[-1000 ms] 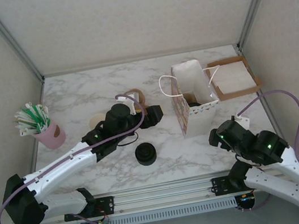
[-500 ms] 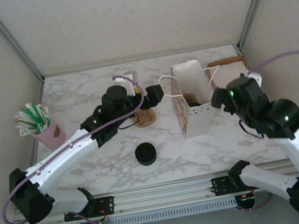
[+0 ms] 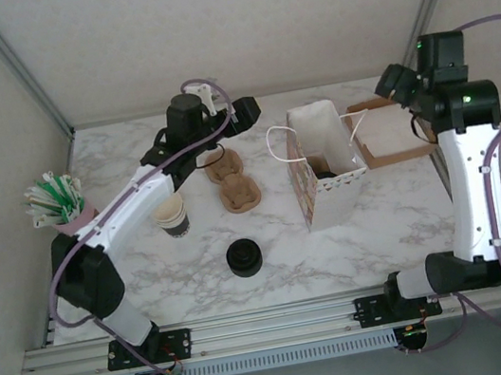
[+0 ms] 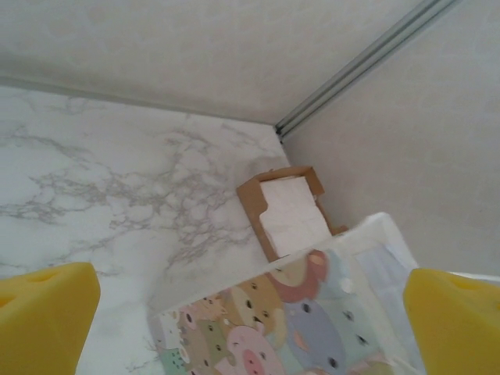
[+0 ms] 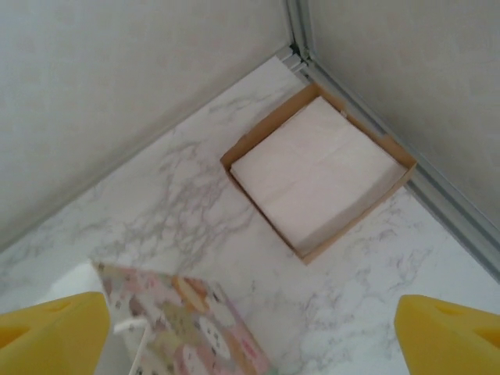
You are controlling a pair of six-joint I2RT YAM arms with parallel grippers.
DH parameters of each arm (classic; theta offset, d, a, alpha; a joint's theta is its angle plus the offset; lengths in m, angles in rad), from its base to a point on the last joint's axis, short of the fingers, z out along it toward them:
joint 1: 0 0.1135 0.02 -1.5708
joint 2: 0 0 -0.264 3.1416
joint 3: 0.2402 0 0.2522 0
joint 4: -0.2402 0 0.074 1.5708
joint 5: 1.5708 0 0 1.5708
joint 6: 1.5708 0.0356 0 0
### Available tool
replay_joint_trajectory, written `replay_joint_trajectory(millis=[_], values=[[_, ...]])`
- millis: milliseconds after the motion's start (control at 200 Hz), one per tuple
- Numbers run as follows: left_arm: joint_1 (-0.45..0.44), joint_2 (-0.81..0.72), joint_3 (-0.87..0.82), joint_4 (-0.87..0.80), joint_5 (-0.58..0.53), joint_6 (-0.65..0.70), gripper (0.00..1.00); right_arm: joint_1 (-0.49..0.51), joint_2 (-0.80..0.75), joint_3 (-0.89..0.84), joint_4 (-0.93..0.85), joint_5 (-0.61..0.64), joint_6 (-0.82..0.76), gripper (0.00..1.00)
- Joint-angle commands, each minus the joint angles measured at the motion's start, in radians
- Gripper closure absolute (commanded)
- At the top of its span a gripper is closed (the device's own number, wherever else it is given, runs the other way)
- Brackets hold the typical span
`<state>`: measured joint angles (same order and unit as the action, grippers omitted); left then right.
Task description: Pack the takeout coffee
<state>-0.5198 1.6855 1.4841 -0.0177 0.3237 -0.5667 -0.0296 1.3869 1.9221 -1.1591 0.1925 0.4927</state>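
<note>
Left end effector (image 3: 246, 109) and right end effector (image 3: 391, 82) have both risen higher, each spread wide and empty

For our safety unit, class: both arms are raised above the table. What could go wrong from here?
1. The bag stands upright with loose handles; a descending tool might snag one and tip it.
2. The right tool, open and aimed at the napkins, may grab several sheets at once.

Coffee (image 3: 324, 174) in bag (image 3: 331, 206), lids (image 3: 243, 258) left, napkin box (image 3: 404, 155) right
</note>
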Motion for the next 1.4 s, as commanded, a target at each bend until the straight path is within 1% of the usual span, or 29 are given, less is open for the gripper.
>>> replay_joint_trajectory(millis=[0,125,210,310,461,656,806,1161,1397], values=[[0.027,0.066,0.056,0.038,0.087,-0.024,0.0,-0.081,0.075,0.009,0.061,-0.109,-0.03,0.1],[0.038,0.154,0.111,0.027,0.129,-0.008,0.0,-0.114,0.177,-0.036,0.136,-0.093,-0.046,0.19],[0.043,0.201,0.142,0.008,0.144,0.006,0.0,-0.116,0.262,-0.047,0.175,-0.091,-0.042,0.28],[0.047,0.228,0.153,0.005,0.162,0.019,0.0,-0.117,0.368,-0.043,0.215,-0.114,-0.029,0.33],[0.052,0.246,0.151,-0.002,0.167,0.04,0.0,-0.117,0.534,0.012,0.236,-0.118,-0.016,0.35],[0.056,0.25,0.128,-0.001,0.181,0.058,0.0,-0.117,0.734,0.123,0.227,-0.12,-0.005,0.4],[0.063,0.237,0.094,0.0,0.183,0.073,0.0,-0.116,0.859,0.206,0.205,-0.133,0.007,0.43],[0.073,0.173,0.035,0.013,0.189,0.09,0.0,-0.117,1.021,0.271,0.154,-0.113,0.031,0.42],[0.073,0.147,0.026,0.008,0.187,0.094,0.0,-0.116,1.093,0.285,0.133,-0.137,0.031,0.41]])
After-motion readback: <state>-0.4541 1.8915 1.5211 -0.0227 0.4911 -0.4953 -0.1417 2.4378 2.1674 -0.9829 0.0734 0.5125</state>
